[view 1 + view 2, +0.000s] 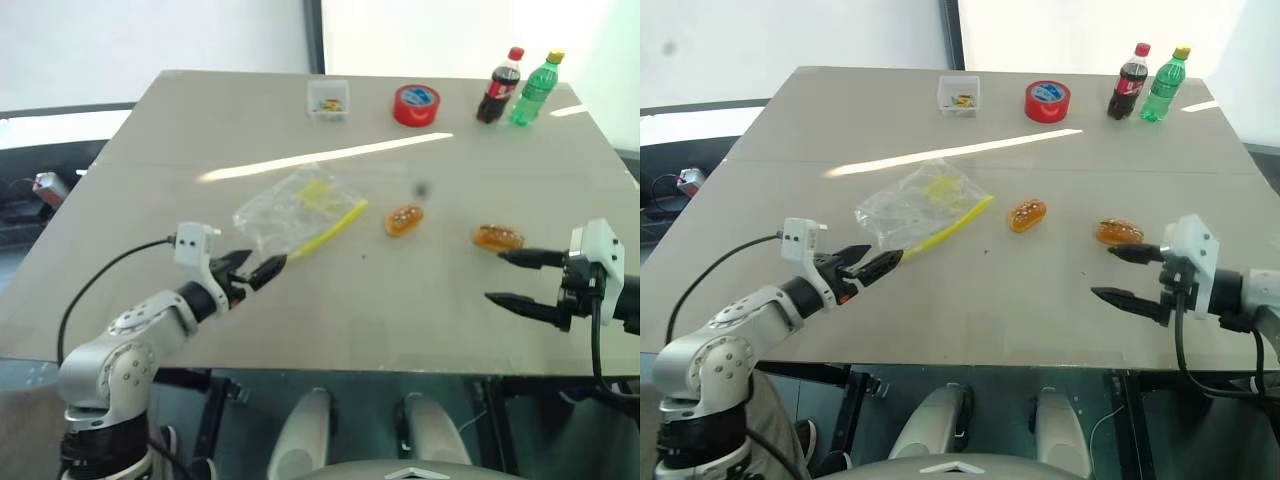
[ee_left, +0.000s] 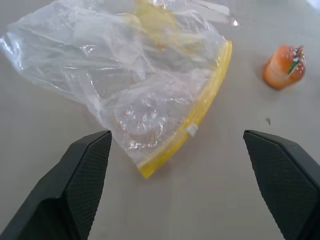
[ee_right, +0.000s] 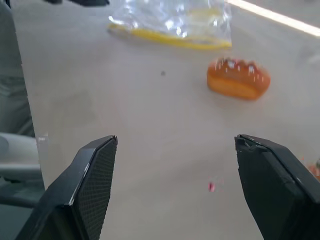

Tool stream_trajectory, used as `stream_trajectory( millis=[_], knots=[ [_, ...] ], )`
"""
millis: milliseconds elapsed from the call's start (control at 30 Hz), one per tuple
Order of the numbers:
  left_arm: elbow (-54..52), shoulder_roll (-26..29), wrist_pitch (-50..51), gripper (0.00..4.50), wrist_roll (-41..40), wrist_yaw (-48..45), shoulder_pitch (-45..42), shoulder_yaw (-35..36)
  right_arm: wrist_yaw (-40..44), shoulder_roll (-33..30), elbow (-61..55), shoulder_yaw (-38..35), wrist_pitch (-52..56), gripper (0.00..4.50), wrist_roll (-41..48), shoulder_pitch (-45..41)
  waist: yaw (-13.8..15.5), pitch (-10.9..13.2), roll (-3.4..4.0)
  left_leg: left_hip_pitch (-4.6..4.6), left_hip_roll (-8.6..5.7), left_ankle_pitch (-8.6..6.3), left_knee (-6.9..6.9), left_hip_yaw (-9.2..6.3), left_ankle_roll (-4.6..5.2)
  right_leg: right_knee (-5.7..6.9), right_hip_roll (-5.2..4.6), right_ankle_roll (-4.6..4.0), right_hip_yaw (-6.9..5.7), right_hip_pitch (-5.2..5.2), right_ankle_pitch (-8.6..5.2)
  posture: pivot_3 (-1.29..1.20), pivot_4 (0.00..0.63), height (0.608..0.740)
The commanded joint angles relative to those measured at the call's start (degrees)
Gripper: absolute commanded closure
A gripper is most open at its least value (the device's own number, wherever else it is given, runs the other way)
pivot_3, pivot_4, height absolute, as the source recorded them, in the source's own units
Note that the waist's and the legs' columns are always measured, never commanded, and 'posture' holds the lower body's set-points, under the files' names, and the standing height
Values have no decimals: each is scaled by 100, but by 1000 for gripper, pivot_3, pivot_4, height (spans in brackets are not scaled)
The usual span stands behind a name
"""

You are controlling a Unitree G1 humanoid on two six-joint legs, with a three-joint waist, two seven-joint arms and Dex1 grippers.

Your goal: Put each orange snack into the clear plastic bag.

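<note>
Grey worktop seen from above. Clear plastic bag lying flat left of centre, yellow strip along its near edge. Two orange snacks to its right — one just beside the strip's end, the other further right, both outside the bag. Left gripper near the bag's corner, fingers spread, holding nothing. Right gripper just short of the right-hand snack, fingers apart and empty. Along the far edge — small clear box, red tape roll, two bottles.
</note>
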Motion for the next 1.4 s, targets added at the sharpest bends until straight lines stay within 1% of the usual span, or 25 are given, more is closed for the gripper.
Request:
stream_trajectory(
  millis=[33, 167, 267, 400, 567, 667, 700, 733, 767, 833, 900, 933, 967, 1000, 1067, 1167, 1233, 1333, 1400],
  knots=[
    [83, 43, 95, 47, 62, 235, -71, 43, -104, -74, -226, -69, 117, 661, 191, -145, 6, 0, 0, -1, 0, 0, 0, 1, 0, 0, 0, 0, -2, 0, 0, 0, 150, 740],
    [529, -132, -60, 47, 432, 412, -250, -372, -99, -70, -230, -16, 134, 661, 244, -251, 15, -2, 0, -1, -3, 0, 0, 5, 0, 0, -1, -5, -2, 1, -2, 0, 150, 740],
    [996, -409, -240, 47, 686, 580, -545, -568, -91, -81, -227, 21, 160, 661, 297, -310, 35, -7, 7, 3, -7, 1, 4, 6, 0, 1, -3, -11, -3, 8, -5, 0, 150, 740],
    [1315, -631, -393, 47, 863, 575, -761, -794, -101, -73, -203, 58, 145, 661, 305, -368, 20, -11, 9, 5, -6, 0, 9, 6, 0, 2, -3, -13, -4, 13, -6, 0, 150, 740],
    [1724, -708, -604, 47, 1142, 392, -932, -1118, -176, -30, -223, 161, 160, 661, 346, -530, 30, -23, 25, 6, -9, 1, 10, 5, 0, 3, -3, -11, -6, 15, -5, 0, 150, 740],
    [1942, -781, -790, 822, 1306, 371, -1054, -1179, -194, -29, -217, 202, 159, 661, 355, -571, 33, -26, 26, 7, -9, 1, 10, 4, 0, 3, -3, -11, -6, 16, -5, 0, 150, 740],
    [1992, -804, -841, 1246, 1323, 319, -1099, -1191, -201, -30, -217, 212, 163, 661, 362, -584, 33, -26, 27, 7, -9, 1, 11, 4, 0, 3, -3, -11, -6, 16, -6, 0, 150, 740],
    [2034, -838, -870, 1939, 1335, 293, -1148, -1187, -207, -33, -215, 222, 162, 661, 367, -595, 34, -26, 26, 6, -9, 0, 11, 4, 0, 3, -3, -11, -6, 16, -5, 0, 150, 740],
    [2073, -859, -897, 2383, 1348, 267, -1193, -1191, -219, -34, -218, 233, 165, 661, 372, -608, 35, -26, 26, 5, -9, 0, 11, 3, 0, 2, -4, -10, -7, 16, -5, 0, 150, 740],
    [2126, -894, -936, 2794, 1386, 243, -1255, -1211, -229, -34, -214, 249, 160, 661, 373, -624, 36, -25, 26, 3, -10, 0, 12, 3, 0, 2, -4, -9, -7, 16, -4, 0, 150, 740],
    [2152, -930, -961, 3809, 1403, 208, -1293, -1213, -237, -34, -214, 270, 161, 661, 375, -642, 33, -24, 24, 1, -12, 0, 13, 2, 0, 0, -5, -1, -8, 16, 0, 0, 150, 740],
    [2148, -951, -966, 3940, 1393, 188, -1309, -1201, -244, -32, -217, 287, 167, 661, 378, -656, 31, -24, 24, 0, -12, 0, 13, 2, 0, -1, -4, -1, -8, 16, 0, 0, 150, 740],
    [2123, -993, -953, 4380, 1339, 182, -1326, -1151, -265, -20, -227, 325, 184, 661, 383, -685, 29, -24, 24, 0, -12, 0, 13, 2, 0, -1, -5, -1, -7, 16, 0, 0, 150, 740],
    [2079, -1027, -917, 4470, 1274, 178, -1341, -1098, -298, -5, -240, 380, 202, 661, 371, -718, 24, -24, 23, 0, -11, 0, 13, 1, 0, -1, -4, -1, -8, 15, 0, 0, 150, 740],
    [1994, -1180, -688, 4470, 972, 270, -1384, -807, -502, -16, -232, 776, 122, 661, -72, -834, 20, -24, 23, 0, -10, 0, 13, 0, 0, 0, -3, -1, -9, 15, 0, 0, 150, 740],
    [1708, -1328, 76, 4470, 302, 442, -1435, -331, -1218, 272, -87, 1835, -296, 661, -1372, -1167, 9, -22, 18, 0, -9, 0, 13, 0, 0, 1, -3, 0, -10, 13, 0, 0, 150, 740],
    [1448, -1371, 584, 4470, -175, 523, -1457, -107, -1505, 567, 38, 2359, -527, 661, -1919, -1381, -29, -16, 9, -1, -9, 1, 12, 1, -1, 3, 0, 0, -10, 5, 0, 0, 150, 740],
    [984, -1263, 1289, 4470, -885, 612, -1429, 200, -1761, 874, 700, 3143, -1172, 661, -3011, -1874, -80, -10, 4, -10, -10, 1, 11, -5, -3, 7, 1, 1, -10, -6, 1, 0, 150, 740],
    [809, -1119, 1653, 4470, -1232, 647, -1378, 362, -1945, 1158, 1122, 3434, -1424, 661, -3415, -2204, -109, -7, -1, -10, -12, 2, 11, -8, -4, 8, -2, 2, -9, -6, 1, 0, 150, 740]
  ],
)
